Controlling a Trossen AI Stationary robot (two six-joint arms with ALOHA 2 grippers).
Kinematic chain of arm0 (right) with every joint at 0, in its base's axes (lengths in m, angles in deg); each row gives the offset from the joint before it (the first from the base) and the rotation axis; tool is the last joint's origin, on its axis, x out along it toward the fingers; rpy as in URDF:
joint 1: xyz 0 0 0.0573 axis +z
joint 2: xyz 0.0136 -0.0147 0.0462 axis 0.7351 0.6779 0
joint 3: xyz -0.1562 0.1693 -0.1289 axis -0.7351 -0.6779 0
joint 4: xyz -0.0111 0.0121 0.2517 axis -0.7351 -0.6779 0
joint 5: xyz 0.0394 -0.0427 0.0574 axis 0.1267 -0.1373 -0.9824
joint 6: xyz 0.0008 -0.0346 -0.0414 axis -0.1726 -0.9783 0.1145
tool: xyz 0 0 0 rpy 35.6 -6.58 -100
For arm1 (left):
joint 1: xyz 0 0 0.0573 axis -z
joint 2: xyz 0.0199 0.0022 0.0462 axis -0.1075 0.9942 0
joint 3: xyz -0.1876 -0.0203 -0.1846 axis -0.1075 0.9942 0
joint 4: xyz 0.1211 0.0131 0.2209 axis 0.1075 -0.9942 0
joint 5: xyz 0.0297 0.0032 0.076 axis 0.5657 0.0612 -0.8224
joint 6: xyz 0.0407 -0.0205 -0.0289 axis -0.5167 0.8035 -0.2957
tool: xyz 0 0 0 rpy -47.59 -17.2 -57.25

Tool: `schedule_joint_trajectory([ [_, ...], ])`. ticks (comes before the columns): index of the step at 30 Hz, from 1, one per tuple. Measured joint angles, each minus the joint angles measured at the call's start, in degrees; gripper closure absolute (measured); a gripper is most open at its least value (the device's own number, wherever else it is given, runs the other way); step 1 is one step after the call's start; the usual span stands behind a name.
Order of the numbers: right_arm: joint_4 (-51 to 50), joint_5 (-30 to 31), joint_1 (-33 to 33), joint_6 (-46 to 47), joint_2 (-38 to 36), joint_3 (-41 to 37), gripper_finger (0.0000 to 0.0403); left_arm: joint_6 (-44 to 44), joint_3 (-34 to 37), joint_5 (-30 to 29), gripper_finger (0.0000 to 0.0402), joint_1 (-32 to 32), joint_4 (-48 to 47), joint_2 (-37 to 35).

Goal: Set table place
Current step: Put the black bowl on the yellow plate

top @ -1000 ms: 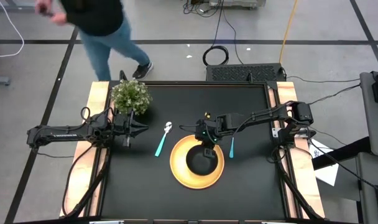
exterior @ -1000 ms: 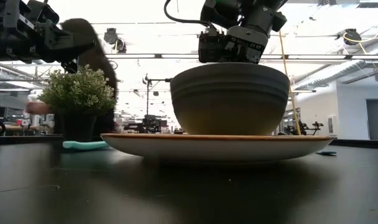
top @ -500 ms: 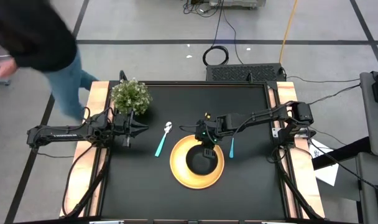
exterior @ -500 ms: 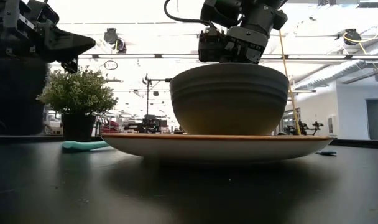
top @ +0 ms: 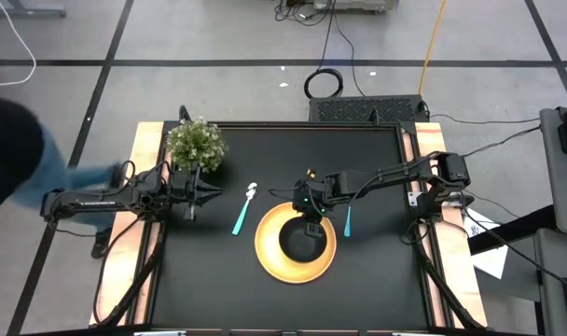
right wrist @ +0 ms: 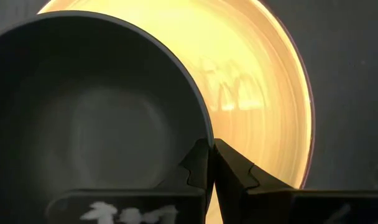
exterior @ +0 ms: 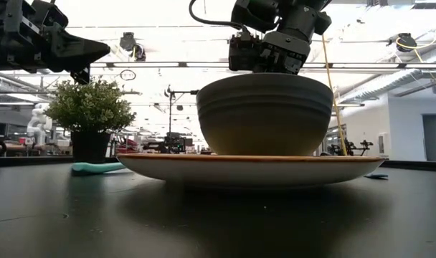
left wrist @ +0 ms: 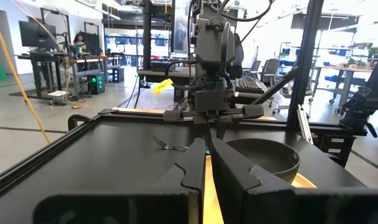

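The black bowl stands by its base on the round yellow plate at the table's middle; the low view shows the bowl on the plate. My right gripper is shut on the bowl's far rim. The teal-handled spoon lies on the table left of the plate, the teal-handled fork right of it. My left gripper hovers shut and empty near the spoon, above the table's left part. My right gripper holds the bowl's rim on its far side, one finger inside the bowl and one outside. The fingers come from above, pointing down. The bowl stands upright, its base on the plate.
A small potted plant stands at the table's far left, close behind my left arm. A person is on the floor beyond the table's left side. Bare black tabletop lies along the near edge.
Both arms, the bowl and the plate have kept still. A person behind the table's far left corner has walked off to the left of the table.
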Motion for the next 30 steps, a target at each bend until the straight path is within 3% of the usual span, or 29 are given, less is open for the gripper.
schedule_joint_trajectory([
  [10, 0.22, 0.00, 0.02, -0.87, 0.00, 0.00, 0.0396, 0.00, 0.00, 0.00, 0.0369, 0.00, -0.02, -0.02],
  [30, 1.79, -0.09, 0.07, 0.37, 0.09, -0.04, 0.0333, 0.00, 0.00, -0.02, 0.0369, 0.02, -0.02, -0.02],
])
